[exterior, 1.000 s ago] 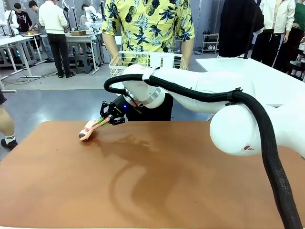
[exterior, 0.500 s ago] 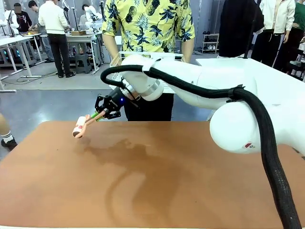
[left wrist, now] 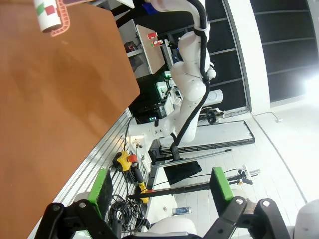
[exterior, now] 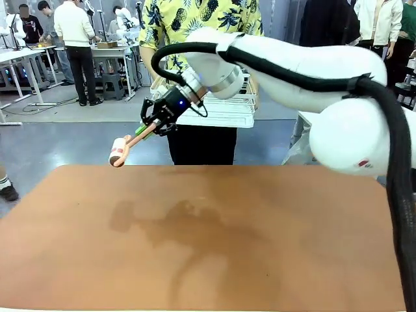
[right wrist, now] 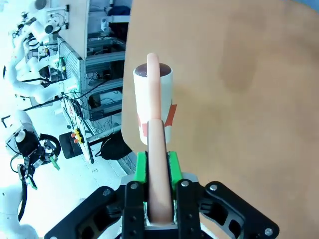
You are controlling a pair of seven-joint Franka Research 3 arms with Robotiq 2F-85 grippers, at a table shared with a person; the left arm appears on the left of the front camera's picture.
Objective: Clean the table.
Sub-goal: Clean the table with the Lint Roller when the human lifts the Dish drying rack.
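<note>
The table has a smooth reddish-brown top. My right gripper is shut on the pink handle of a lint roller, whose white roll hangs in the air above the table's far left edge. In the right wrist view the green pads clamp the handle, and the roller points out over the table. In the left wrist view my left gripper is open with nothing between its fingers. It sits off the table, with the roller far off at the top.
A person in a yellow patterned shirt stands at the far side holding a white dish rack. White-topped tables and other people stand behind. My right arm spans the upper middle of the front view.
My right arm has lifted the lint roller off the table's far left part and raised it into the air. The dish rack has come more into view.
</note>
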